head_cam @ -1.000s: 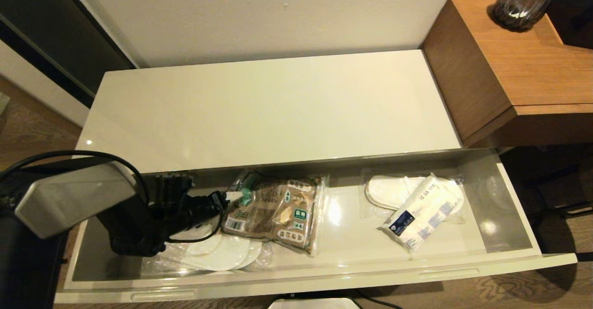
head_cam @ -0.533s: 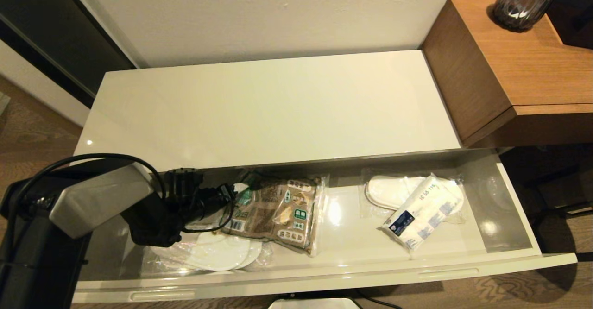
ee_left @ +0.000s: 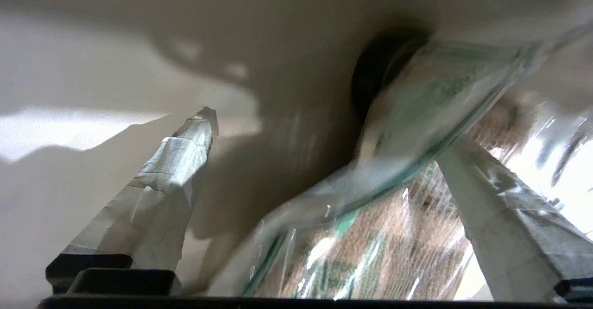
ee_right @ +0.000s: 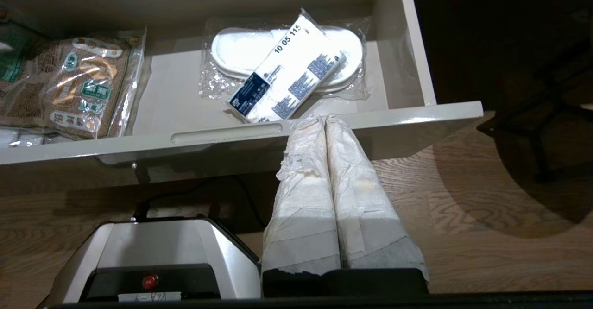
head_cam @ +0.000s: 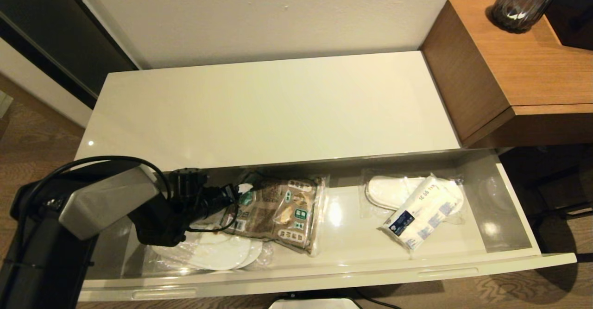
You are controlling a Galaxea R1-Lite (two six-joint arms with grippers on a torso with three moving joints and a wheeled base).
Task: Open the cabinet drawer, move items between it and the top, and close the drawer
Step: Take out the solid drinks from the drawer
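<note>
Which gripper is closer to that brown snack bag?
Left. The left gripper is inside the drawer, open around the snack bag's green end. The right gripper hangs shut outside the drawer front.

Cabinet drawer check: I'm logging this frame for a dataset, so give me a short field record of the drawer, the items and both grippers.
drawer: cabinet drawer pulled open
top: cabinet top, no items on it
snack bag: snack bag in the drawer's left half, lying partly on wrapped slippers
tissue pack: tissue pack in the right half, lying across another wrapped pair
left gripper: left gripper inside the drawer, open, fingers astride the bag's edge
right gripper: right gripper shut, outside, before the drawer front
</note>
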